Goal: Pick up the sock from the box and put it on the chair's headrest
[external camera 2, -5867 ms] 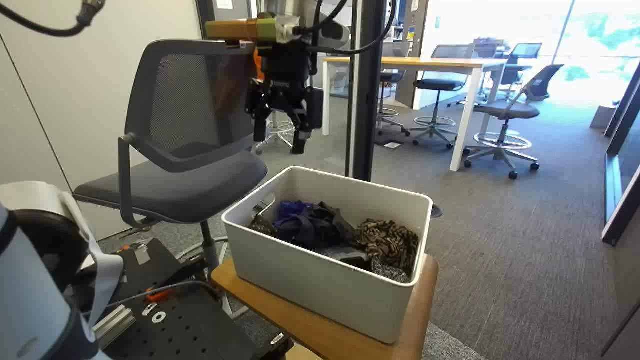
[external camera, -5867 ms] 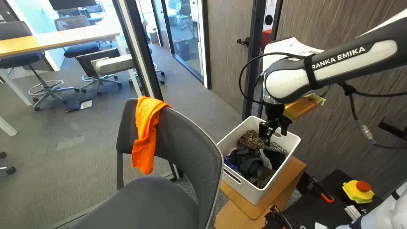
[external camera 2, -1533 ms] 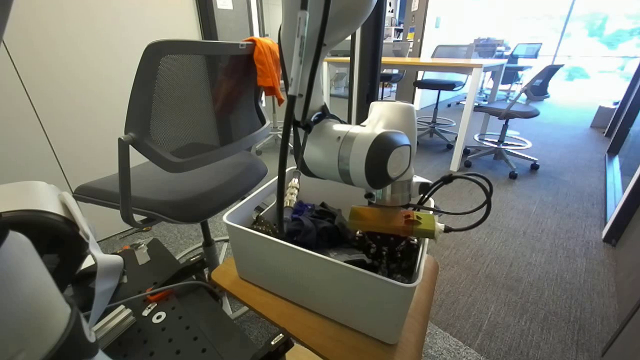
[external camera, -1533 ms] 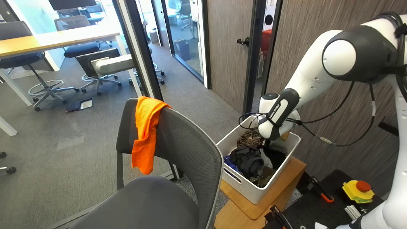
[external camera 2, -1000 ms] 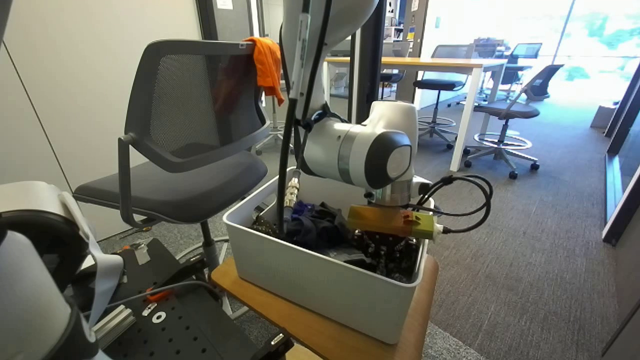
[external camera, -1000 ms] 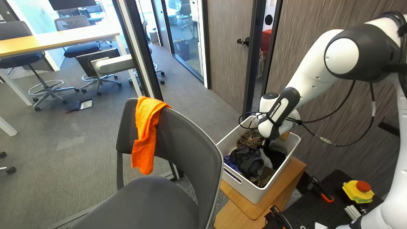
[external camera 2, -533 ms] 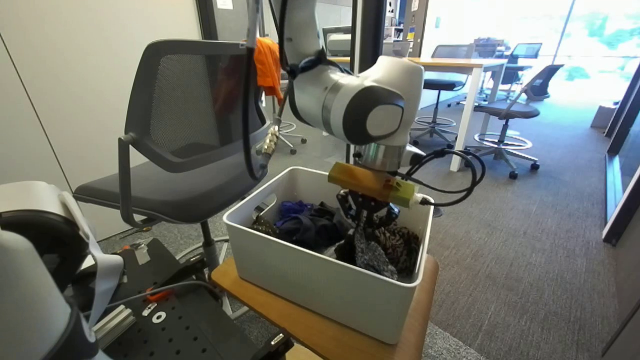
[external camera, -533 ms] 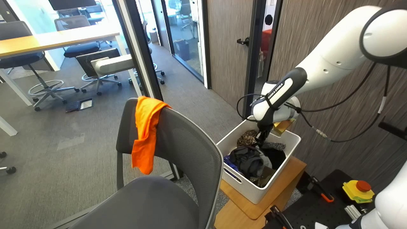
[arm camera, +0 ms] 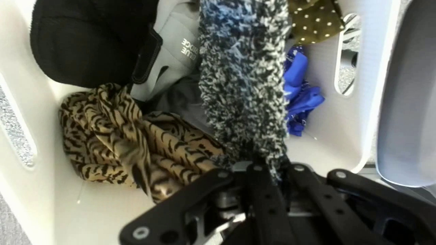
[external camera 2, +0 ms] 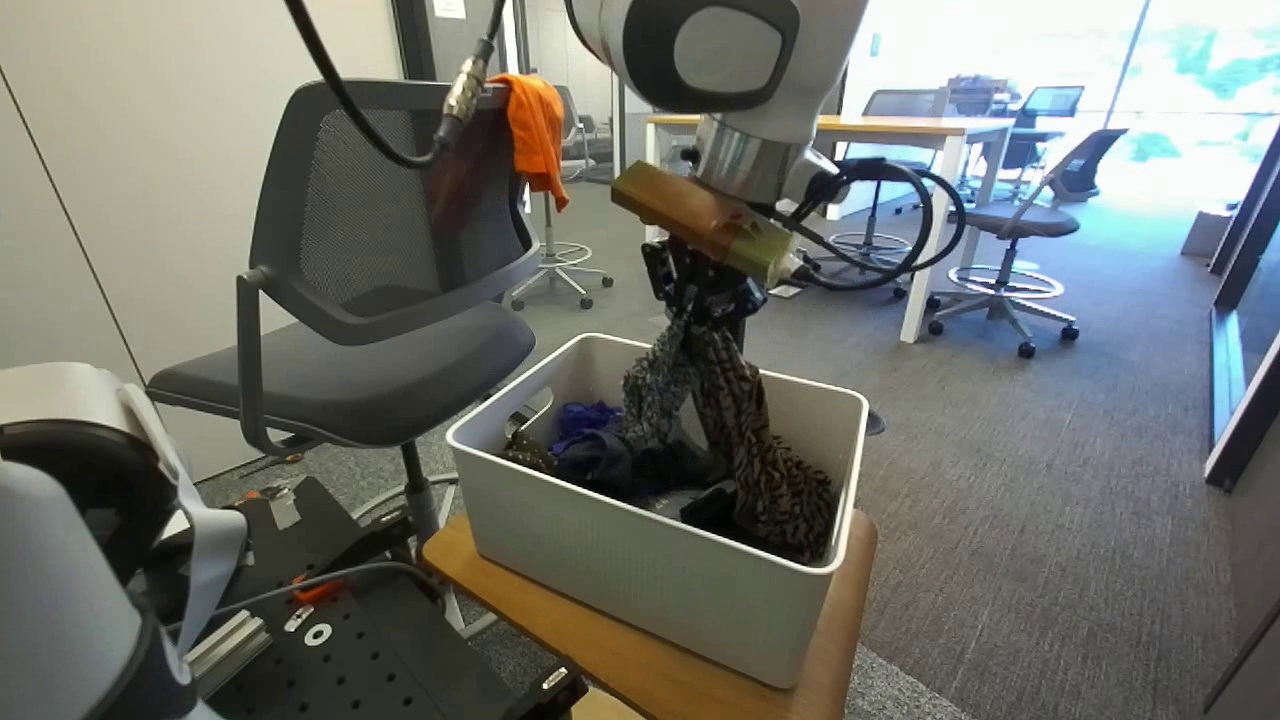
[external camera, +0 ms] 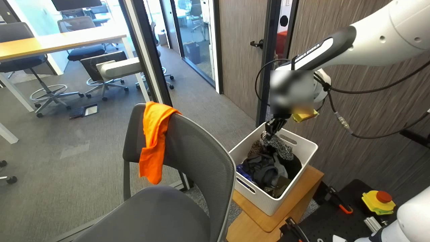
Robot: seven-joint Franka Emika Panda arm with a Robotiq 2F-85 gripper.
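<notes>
Inside the end effector's (arm camera: 277, 168) grip, the sock (arm camera: 243, 85)

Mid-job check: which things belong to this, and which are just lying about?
For the job:
speckled grey fuzzy sock
black jointed hand
square white plastic box
curved dark grey chair headrest

Lying about:
limp orange cloth
striped tan cloth, perhaps caught too
crumpled blue cloth

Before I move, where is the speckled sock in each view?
In an exterior view: sock, right of centre.
In an exterior view: sock, near centre.
In the wrist view: sock, upper middle, reaching the top edge.
Shared landmark: the white box, in all three views.
</notes>
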